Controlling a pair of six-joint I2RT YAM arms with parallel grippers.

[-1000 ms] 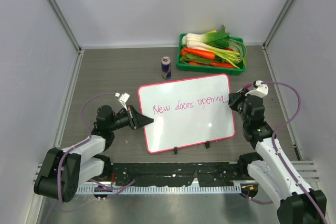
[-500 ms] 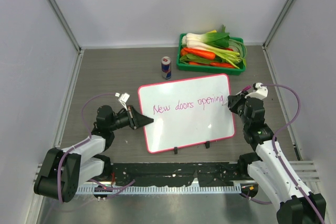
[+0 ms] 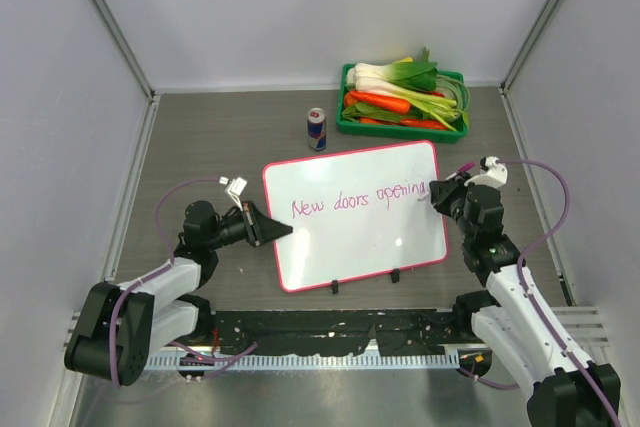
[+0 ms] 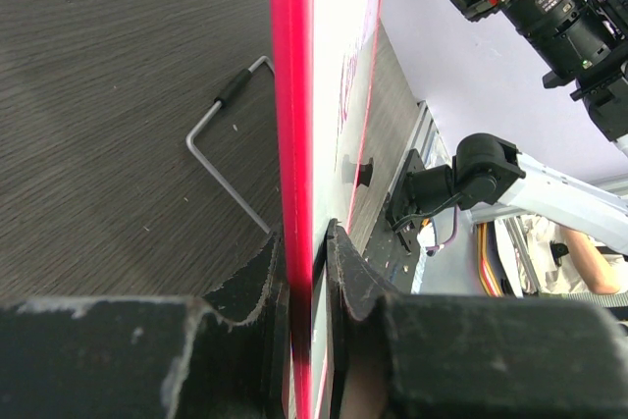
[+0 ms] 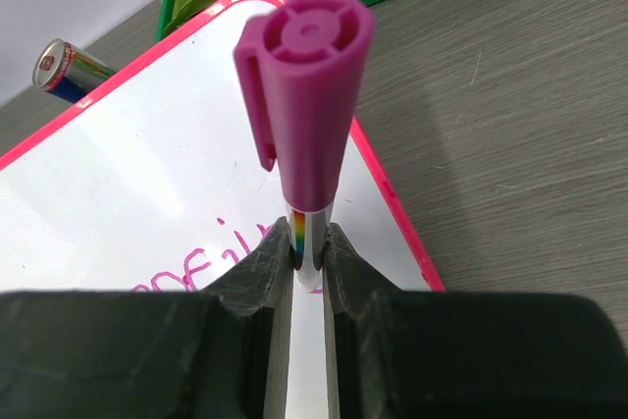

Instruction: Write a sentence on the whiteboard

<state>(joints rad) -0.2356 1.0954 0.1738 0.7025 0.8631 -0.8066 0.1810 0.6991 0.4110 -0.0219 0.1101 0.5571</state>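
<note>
The whiteboard [image 3: 360,247], white with a pink-red frame, stands tilted mid-table on two black feet. The sentence [image 3: 365,200], pink cursive "New doors opening", runs across it. My left gripper [image 3: 283,231] is shut on the board's left edge; in the left wrist view the red frame [image 4: 291,95] sits pinched between the left gripper [image 4: 306,242] jaws. My right gripper [image 3: 441,190] is at the sentence's right end, shut on a marker. In the right wrist view the right gripper [image 5: 309,254] clamps the magenta-capped marker [image 5: 309,85] over the whiteboard [image 5: 147,174], beside the last letters of the sentence [image 5: 196,267]. The marker's tip is hidden.
A green crate [image 3: 345,125] of leeks, carrots and greens sits at the back right. A drink can [image 3: 317,128] stands just behind the board. A bent wire stand [image 4: 221,144] rests on the table behind the board. Grey walls close in left, right and back.
My right gripper with the marker has shifted slightly left, toward the end of the sentence. The left arm and the board have not moved.
</note>
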